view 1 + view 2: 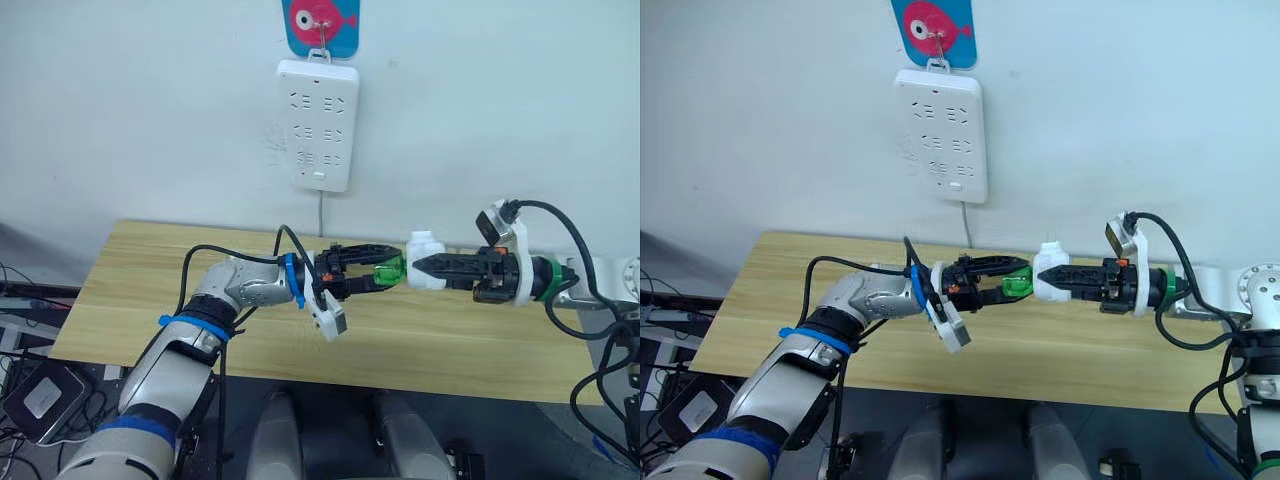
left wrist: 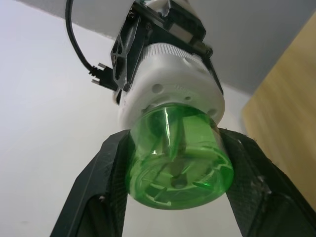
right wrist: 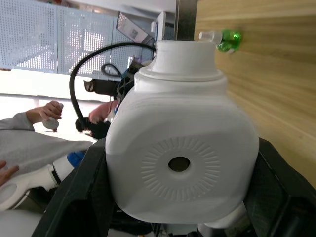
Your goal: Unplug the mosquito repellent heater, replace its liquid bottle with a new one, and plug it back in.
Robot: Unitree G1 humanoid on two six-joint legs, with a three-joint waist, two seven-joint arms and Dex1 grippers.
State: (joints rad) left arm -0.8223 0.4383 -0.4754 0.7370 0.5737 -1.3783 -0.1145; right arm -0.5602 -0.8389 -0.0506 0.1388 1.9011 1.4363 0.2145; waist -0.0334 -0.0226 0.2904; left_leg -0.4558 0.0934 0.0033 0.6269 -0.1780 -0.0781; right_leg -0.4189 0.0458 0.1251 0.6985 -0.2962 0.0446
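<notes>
The mosquito repellent heater [image 1: 425, 252], a small white rounded unit with a round vent hole [image 3: 179, 164], hangs in the air above the wooden table [image 1: 450, 345]. My right gripper [image 1: 418, 268] is shut on it from the right. A green translucent liquid bottle [image 2: 180, 158] sits with one end in the heater's base [image 2: 173, 84]. From the left, my left gripper [image 1: 383, 270] is shut on the bottle, a black finger [image 2: 98, 197] pressing each side. Another small green bottle [image 3: 226, 39] lies on the table.
A long white power strip [image 1: 318, 125] hangs on the wall above the table's back edge, its cord running down behind the table. A person's hand and grey sleeve [image 3: 44, 113] show beyond the table. Devices and cables [image 1: 40, 395] lie on the floor at the left.
</notes>
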